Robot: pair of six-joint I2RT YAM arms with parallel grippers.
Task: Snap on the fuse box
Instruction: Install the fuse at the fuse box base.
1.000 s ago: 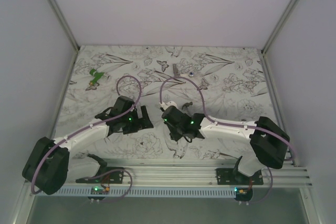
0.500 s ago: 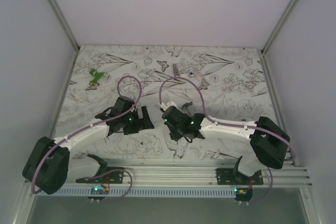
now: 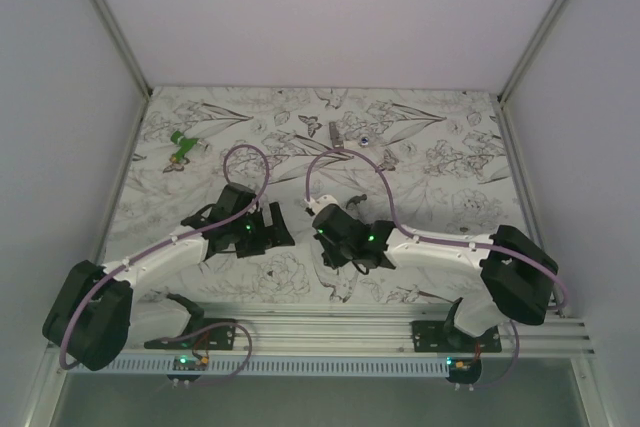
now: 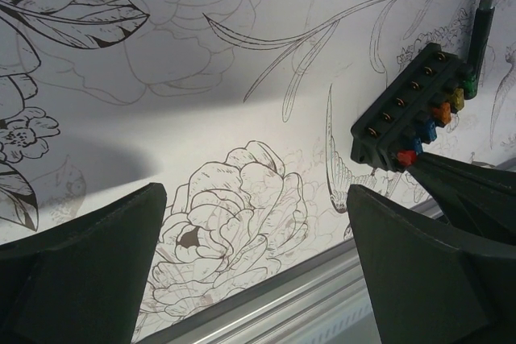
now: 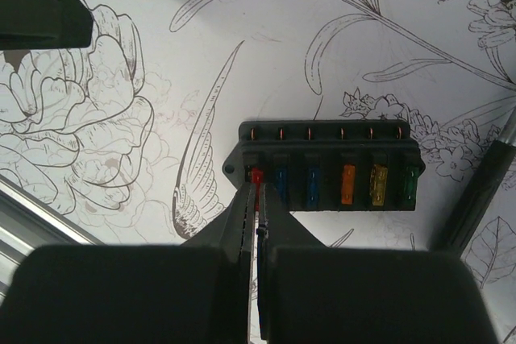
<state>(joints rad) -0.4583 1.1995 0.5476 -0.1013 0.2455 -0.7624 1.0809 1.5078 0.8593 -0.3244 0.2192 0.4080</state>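
Observation:
The fuse box (image 5: pixel 326 165) is a black block lying on the patterned cloth, with a row of red, blue, orange, yellow and green fuses. In the right wrist view my right gripper (image 5: pixel 256 191) has its jaws pressed together on the red fuse (image 5: pixel 257 175) at the box's left end. In the top view the box lies under the right gripper (image 3: pixel 324 221), mostly hidden. My left gripper (image 4: pixel 258 279) is open and empty, low over the cloth. The box shows at its upper right (image 4: pixel 411 106), apart from it. The left gripper also shows in the top view (image 3: pixel 270 232).
A black hammer handle (image 5: pixel 476 199) lies just right of the box and also shows in the left wrist view (image 4: pixel 481 30). A metal rail (image 4: pixel 306 296) runs along the near table edge. A green piece (image 3: pixel 182 145) and a small grey piece (image 3: pixel 334 132) lie at the back.
The right arm has shifted slightly toward the near edge and to the right. The left arm has barely moved.

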